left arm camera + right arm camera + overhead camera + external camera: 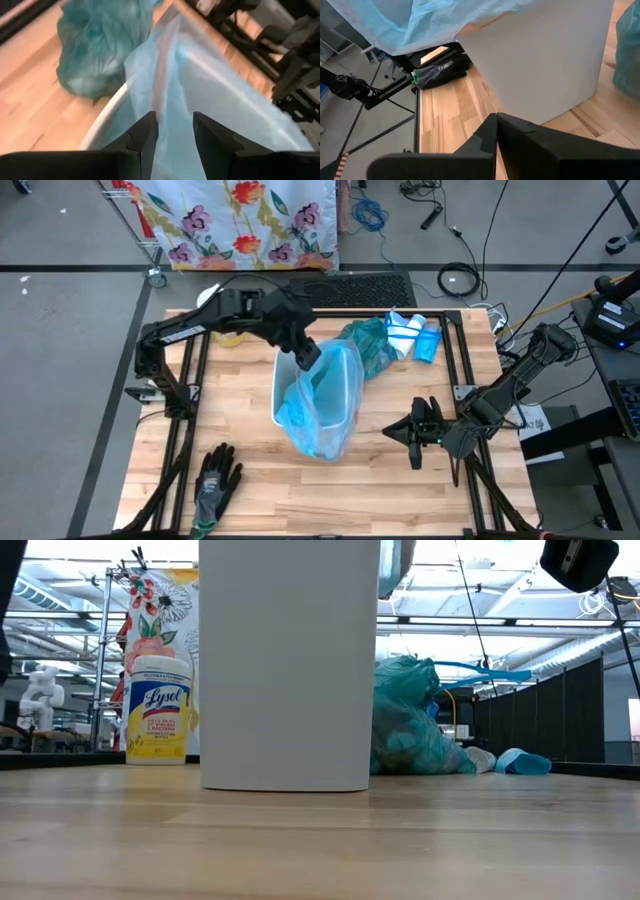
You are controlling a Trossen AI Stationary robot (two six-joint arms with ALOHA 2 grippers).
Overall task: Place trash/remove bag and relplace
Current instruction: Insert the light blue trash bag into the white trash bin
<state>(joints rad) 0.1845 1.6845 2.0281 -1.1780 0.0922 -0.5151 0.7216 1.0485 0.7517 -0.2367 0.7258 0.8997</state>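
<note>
- The white bin (285, 385) stands upright about mid-bench, with a light blue bag (325, 405) draped over its rim and hanging down the side that faces the right arm.
- The left gripper (307, 356) hovers over the far rim of the bin; its jaws stand parted around a fold of the blue bag (172, 95), though whether they pinch the film cannot be told.
- The right gripper (418, 433) waits well above the bench just beside the bin, toward the right edge, jaws clenched together on nothing.
- A full, tied teal bag (368, 345) lies on the bench right behind the bin, near or touching it; no loose trash shows on the wood.
- Past the teal bag, toward the far right corner, lie blue-and-white packets (412, 335), crowding that corner.
- A black-and-grey glove (215, 480) lies near the front left edge, well apart from the bin.
- A Lysol wipes tub (158, 710) stands at the far left part of the bench.
- Bare wood of the bench (380, 490) lies open along the front edge, between the glove and the right gripper.
</note>
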